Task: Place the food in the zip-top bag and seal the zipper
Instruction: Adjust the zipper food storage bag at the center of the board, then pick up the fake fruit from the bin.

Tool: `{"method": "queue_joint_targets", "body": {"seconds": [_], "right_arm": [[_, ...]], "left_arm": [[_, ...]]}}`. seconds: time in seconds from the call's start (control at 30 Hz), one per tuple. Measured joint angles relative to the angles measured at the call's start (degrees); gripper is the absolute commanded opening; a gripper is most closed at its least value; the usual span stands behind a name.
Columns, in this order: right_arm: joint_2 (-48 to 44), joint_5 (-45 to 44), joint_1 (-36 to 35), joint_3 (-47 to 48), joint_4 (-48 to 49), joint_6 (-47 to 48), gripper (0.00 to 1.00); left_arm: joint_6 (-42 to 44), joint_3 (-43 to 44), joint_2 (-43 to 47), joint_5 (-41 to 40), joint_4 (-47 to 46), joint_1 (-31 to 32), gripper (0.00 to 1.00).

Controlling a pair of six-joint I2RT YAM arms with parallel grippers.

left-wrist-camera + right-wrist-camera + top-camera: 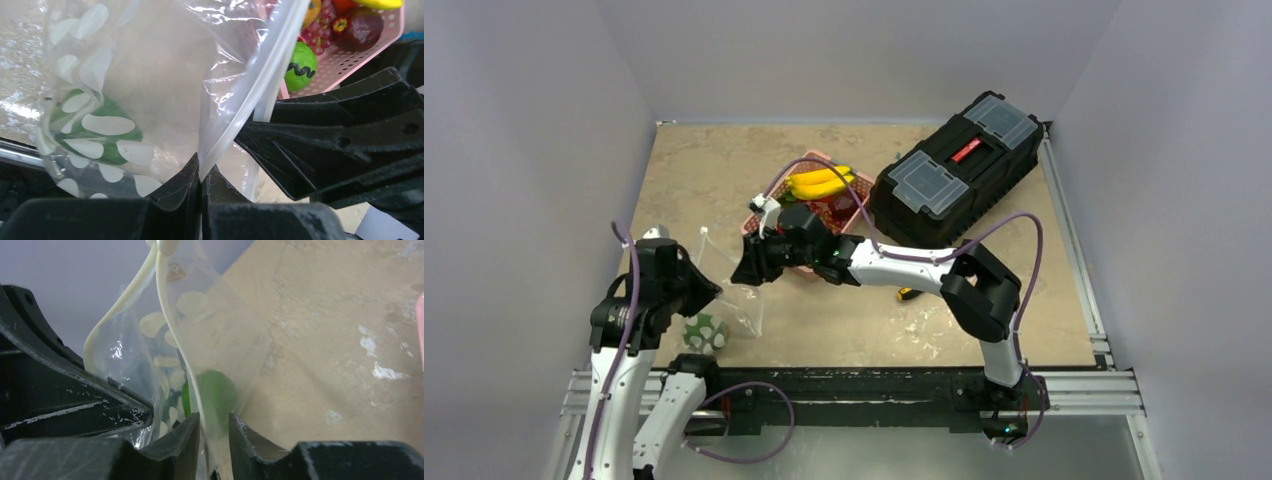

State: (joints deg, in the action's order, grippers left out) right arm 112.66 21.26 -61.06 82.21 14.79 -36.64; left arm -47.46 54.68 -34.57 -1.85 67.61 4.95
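The zip-top bag (730,302) hangs between my two grippers, clear on top, with its white-spotted bottom (95,131) low at the left. My left gripper (201,172) is shut on the zipper (259,85) at the bag's mouth edge. My right gripper (214,421) stands slightly open, the bag's other mouth edge running loose through the gap. In the top view the left gripper (712,290) and right gripper (744,268) sit close together. A green round piece is already in the bag; the rest of the food stays in the pink basket (764,212): yellow bananas (822,183), another green round piece (300,65), grapes (325,30).
A large black toolbox (954,170) lies at the back right, right beside the basket. A small orange-tipped tool (906,294) lies on the table under my right arm. Grey walls close in the table on three sides.
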Motion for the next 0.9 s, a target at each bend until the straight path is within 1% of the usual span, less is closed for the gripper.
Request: {"method": "queue_joint_targets", "body": {"seconds": [0.1,0.17,0.33,0.4,0.53,0.63,0.67,0.73,0.9], "right_arm": [[-0.50,-1.70,0.00,0.90,-5.27,3.43,0.50],[-1.92,-2.97,0.09,1.11,-8.35,5.97,0.58],[-7.26,-5.53,1.05,1.86,-14.58,10.93,0.72],[-10.71,-6.43,2.89,2.75,-15.67,12.26,0.78],[-13.57,-9.29,7.23,3.89,-16.83,14.34,0.90],[-12.44,-13.35,10.05,5.64,-19.91,16.04,0.94],[-11.19,-15.02,10.62,6.88,-21.46,16.61,0.94],[-7.91,-18.25,10.95,9.84,-24.48,17.49,0.99],[1.16,-25.62,10.36,17.05,-32.57,18.34,0.99]], "left_arm": [[0.22,-1.66,-1.55,1.75,-1.29,0.00,0.00],[0.39,-2.03,-1.42,2.40,-1.92,0.00,0.00],[1.05,-2.01,-0.57,3.23,-3.10,0.00,0.00],[1.31,-1.99,-0.76,3.39,-3.37,0.00,0.00],[1.75,-1.70,-1.51,3.78,-3.61,0.00,0.00],[2.05,-1.66,-1.86,4.22,-3.76,0.00,0.00],[2.08,-1.66,-1.92,4.35,-3.76,0.00,0.00],[2.08,-1.66,-2.03,4.72,-3.78,0.00,0.00],[2.05,-1.66,-2.23,5.90,-3.82,0.00,0.00]]}}
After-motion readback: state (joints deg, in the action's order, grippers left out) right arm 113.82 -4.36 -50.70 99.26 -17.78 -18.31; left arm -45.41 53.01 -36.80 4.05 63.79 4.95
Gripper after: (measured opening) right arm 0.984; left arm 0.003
